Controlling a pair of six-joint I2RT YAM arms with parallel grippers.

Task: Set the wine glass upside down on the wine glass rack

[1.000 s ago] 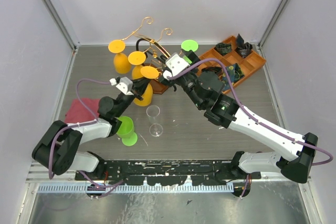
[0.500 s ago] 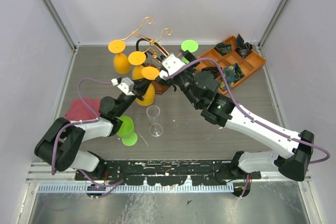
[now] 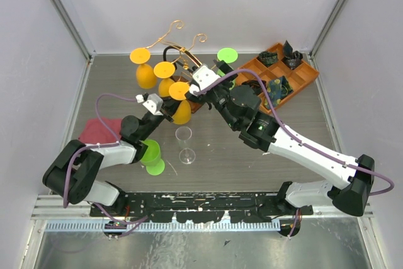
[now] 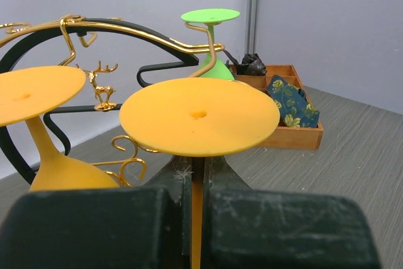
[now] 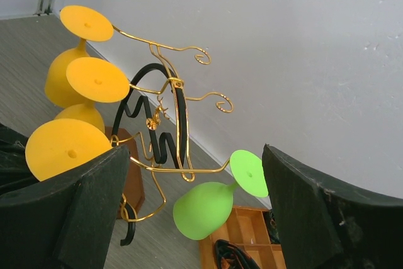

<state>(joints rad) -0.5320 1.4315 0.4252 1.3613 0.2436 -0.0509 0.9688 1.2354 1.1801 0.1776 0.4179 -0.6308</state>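
Clenching orange glass [image 4: 199, 116] stem, left end effector [image 4: 196, 201]; right end effector [image 5: 196, 209] released, beside glass-crowded rack [image 5: 179, 102].

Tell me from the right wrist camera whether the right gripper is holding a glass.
No, the right gripper is wide open with nothing between its jaws; the wine glass rack stands beyond it.

We see the orange wine glass [image 3: 181, 110] upside down, flat round foot on top and bowl below, its stem pinched in the left gripper [image 4: 192, 218], just beside the wine glass rack [image 5: 179, 118]. The rack stands upright toward the far side of the bench [image 3: 220, 152]: thin gold wire arms with curled ends, a black loop, a brown wooden base.
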